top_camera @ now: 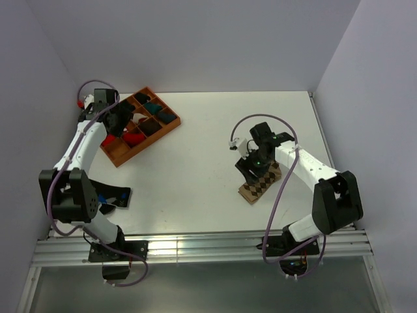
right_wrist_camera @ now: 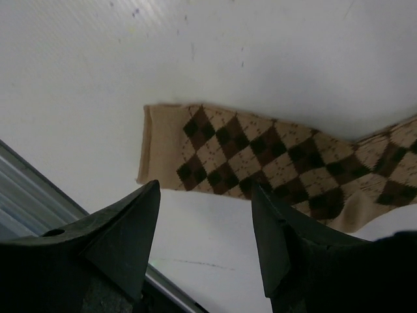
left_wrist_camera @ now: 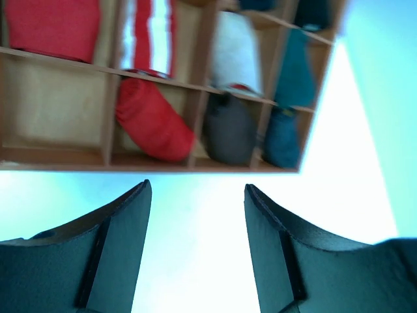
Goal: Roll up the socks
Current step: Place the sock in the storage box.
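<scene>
Argyle sock (right_wrist_camera: 260, 163) lies flat and unrolled on the bench (right_wrist_camera: 98, 65), just ahead of my right hand (right_wrist_camera: 205, 189). Its cuff end sits off my left fingertip and the rest runs away past my right one. That hand is spread wide and holds nothing.

I judge the roll not yet begun: this is the approach to the first pinch. The next move calls for coming down square over the cuff and closing on its edge without dragging the fabric. Then I would turn it over along the sock's length so the layers stack evenly.

My left hand (left_wrist_camera: 197, 186) is also wide and empty. It faces the near wall of the wooden tray (left_wrist_camera: 65, 158), whose cells hold red, grey, teal and white bundles. I cannot pick out the red sock for certain among them.

The metal rail (right_wrist_camera: 19, 195) at the bench edge runs close behind and to the left of my right hand, so there is little room to pull back that way. Beyond the sock the bench is bare white, which gives space to roll forward.
</scene>
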